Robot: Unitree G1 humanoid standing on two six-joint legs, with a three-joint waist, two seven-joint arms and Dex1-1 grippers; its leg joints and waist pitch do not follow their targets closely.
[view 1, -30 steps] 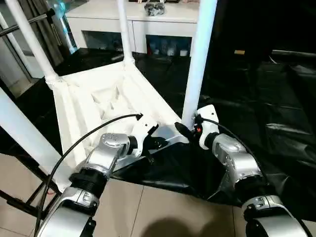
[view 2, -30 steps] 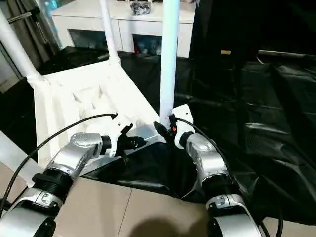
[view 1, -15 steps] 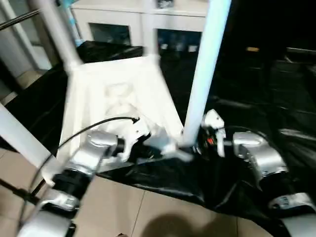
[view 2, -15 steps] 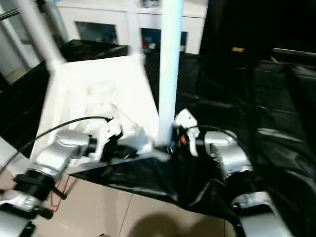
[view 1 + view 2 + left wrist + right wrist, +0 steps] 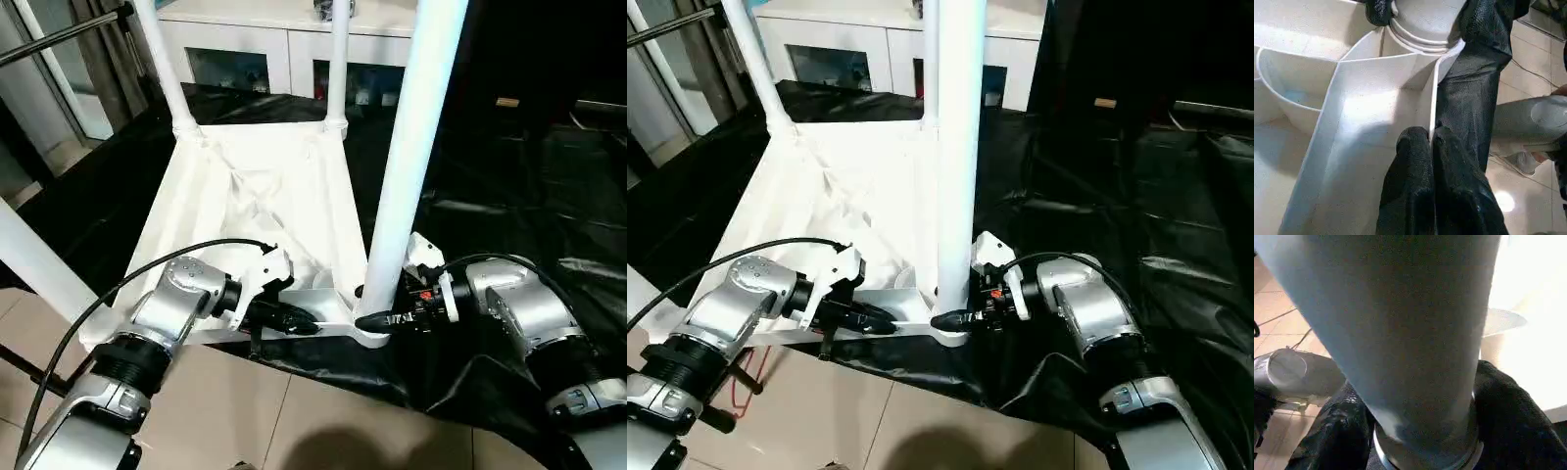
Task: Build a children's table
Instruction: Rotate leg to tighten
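The children's table lies upside down, its ribbed white tabletop (image 5: 245, 186) facing up with four white legs standing in the corner sockets. Nearest is the front right leg (image 5: 411, 147). My right gripper (image 5: 377, 315) is closed around the base of this leg just above its socket, one black finger (image 5: 1513, 426) on each side of the tube (image 5: 1400, 323). Beside it, my left gripper (image 5: 299, 323) is shut on the thin front rim of the tabletop (image 5: 1352, 122), pinching that wall between its fingers (image 5: 1410, 161).
A white cabinet (image 5: 274, 29) with glass-fronted compartments stands behind the table. Black sheeting (image 5: 529, 196) covers the floor under and to the right of it. Beige tiles (image 5: 323, 421) lie in front. A dark metal bar (image 5: 59, 29) crosses the far left.
The camera has swung, so the whole picture shifted. My right gripper stayed around the base of the front right leg. The left gripper kept its hold on the rim.
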